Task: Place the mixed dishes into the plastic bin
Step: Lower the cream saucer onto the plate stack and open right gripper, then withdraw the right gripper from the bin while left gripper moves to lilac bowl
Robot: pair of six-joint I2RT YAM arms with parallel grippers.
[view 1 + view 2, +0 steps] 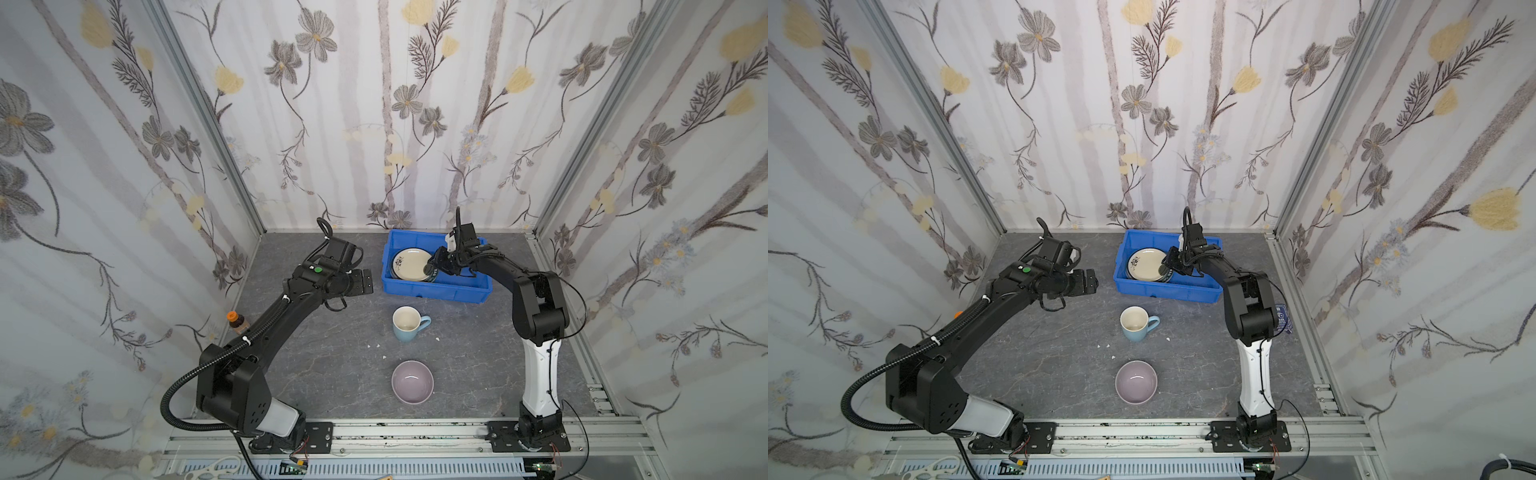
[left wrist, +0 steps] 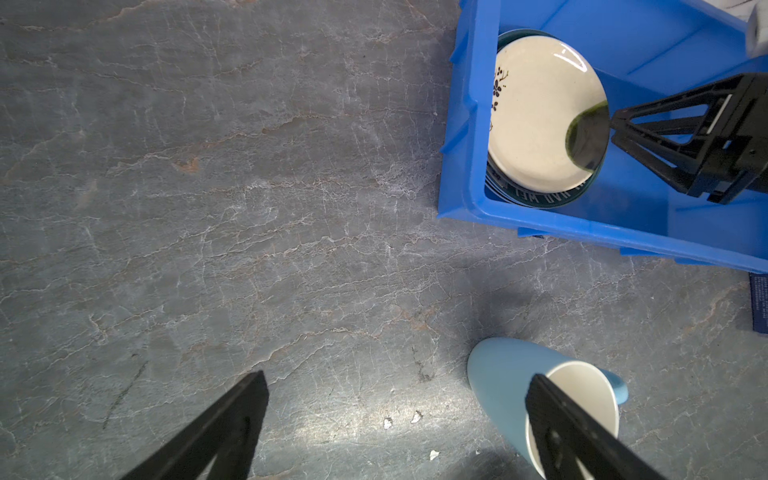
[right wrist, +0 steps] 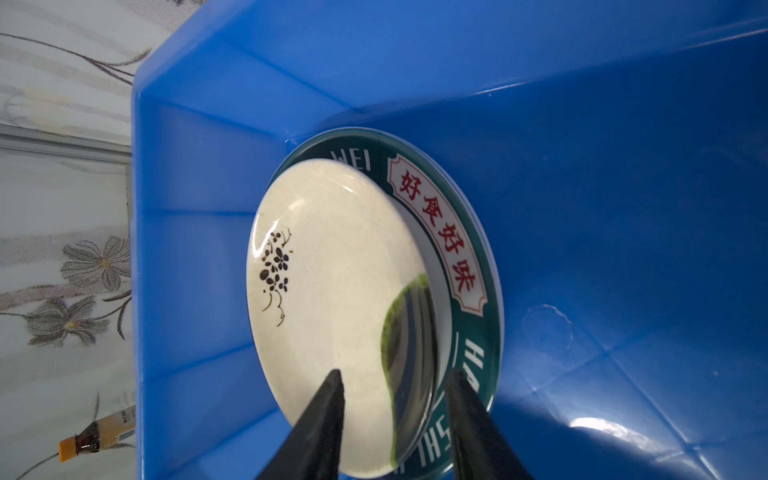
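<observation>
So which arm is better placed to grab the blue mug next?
Probably left. The left gripper, open, hangs near the mug; the right gripper is in the bin at the cream plate.

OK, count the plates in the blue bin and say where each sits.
2 visible: the cream plate lies on a teal-rimmed plate, stacked at the bin's left end in both top views. More may hide underneath.

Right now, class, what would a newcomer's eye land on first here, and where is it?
The bright blue rectangular plastic bin at the back of the grey table stands out, with a cream plate bearing a black flower mark lying on a teal-rimmed plate inside. The right arm's black fingers straddle the cream plate's edge. Nearer, a light-blue mug and a lilac round bowl stand on the table.
</observation>
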